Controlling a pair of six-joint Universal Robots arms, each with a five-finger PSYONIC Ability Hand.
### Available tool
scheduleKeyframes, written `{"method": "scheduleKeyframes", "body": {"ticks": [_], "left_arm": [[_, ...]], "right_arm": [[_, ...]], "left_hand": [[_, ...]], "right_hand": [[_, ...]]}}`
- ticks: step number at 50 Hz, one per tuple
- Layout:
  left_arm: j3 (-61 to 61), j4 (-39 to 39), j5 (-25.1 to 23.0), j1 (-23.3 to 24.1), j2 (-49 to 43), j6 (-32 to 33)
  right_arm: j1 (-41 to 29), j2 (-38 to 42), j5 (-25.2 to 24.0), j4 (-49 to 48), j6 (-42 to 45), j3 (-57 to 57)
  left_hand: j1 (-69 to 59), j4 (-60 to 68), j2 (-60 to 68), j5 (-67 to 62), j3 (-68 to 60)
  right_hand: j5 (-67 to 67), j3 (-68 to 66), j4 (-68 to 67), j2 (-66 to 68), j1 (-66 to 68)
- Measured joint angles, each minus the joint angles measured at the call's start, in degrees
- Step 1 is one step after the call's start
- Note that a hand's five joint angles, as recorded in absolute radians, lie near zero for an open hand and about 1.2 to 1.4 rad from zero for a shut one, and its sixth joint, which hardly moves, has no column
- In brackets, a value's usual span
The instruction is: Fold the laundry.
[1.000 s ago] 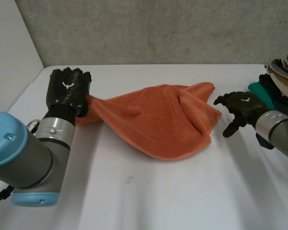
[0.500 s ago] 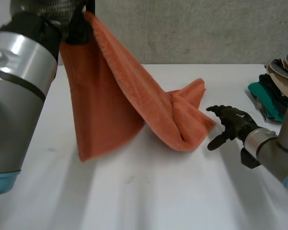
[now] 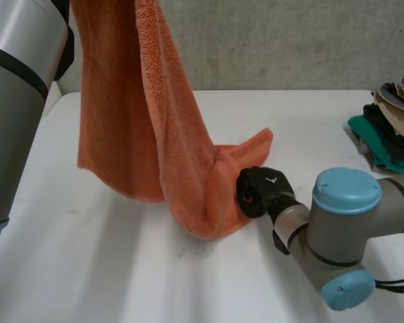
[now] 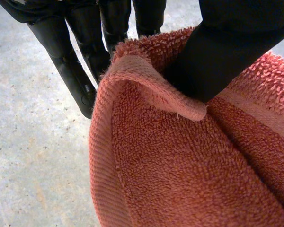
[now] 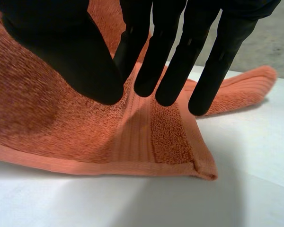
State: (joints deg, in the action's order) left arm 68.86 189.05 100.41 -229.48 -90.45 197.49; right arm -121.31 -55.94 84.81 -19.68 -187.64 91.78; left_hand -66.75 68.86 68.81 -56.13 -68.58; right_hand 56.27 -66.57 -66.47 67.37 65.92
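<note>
White worktop [image 3: 121, 269] below: our left hand [image 4: 227, 52] pinches the orange towel [image 3: 121, 114] aloft, our right hand [image 3: 261, 193] nearly closed over its low end.

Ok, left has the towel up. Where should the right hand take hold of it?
Probably the hemmed corner of the orange towel, lying flat on the table just beyond the fingertips of the right hand. Come from above, pinching across the band: that end is slack and flat, while the left hand pinches the top edge.

Orange terry towel [image 3: 141, 121] hangs from raised edge; lower end crumpled on table [image 3: 188, 282].
</note>
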Motion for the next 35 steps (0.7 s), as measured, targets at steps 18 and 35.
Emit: {"method": "scheduleKeyframes", "body": {"ticks": [18, 35], "left_arm": [[3.18, -1.96, 0.95, 0.13, 2.33, 0.02], [3.02, -1.86, 1.08, 0.32, 1.86, -0.04]], "right_arm": [[10.7, -17.42, -5.44, 12.24, 11.45, 2.87], [-2.57, -10.54, -4.83, 8.3, -6.49, 12.27]], "left_hand": [[0.0, 0.0, 0.0, 0.0, 0.0], [0.0, 0.0, 0.0, 0.0, 0.0]], "right_hand": [[-53.0, 53.67, 53.27, -54.6, -52.75], [-53.49, 54.47, 54.25, -55.13, -52.84]]}}
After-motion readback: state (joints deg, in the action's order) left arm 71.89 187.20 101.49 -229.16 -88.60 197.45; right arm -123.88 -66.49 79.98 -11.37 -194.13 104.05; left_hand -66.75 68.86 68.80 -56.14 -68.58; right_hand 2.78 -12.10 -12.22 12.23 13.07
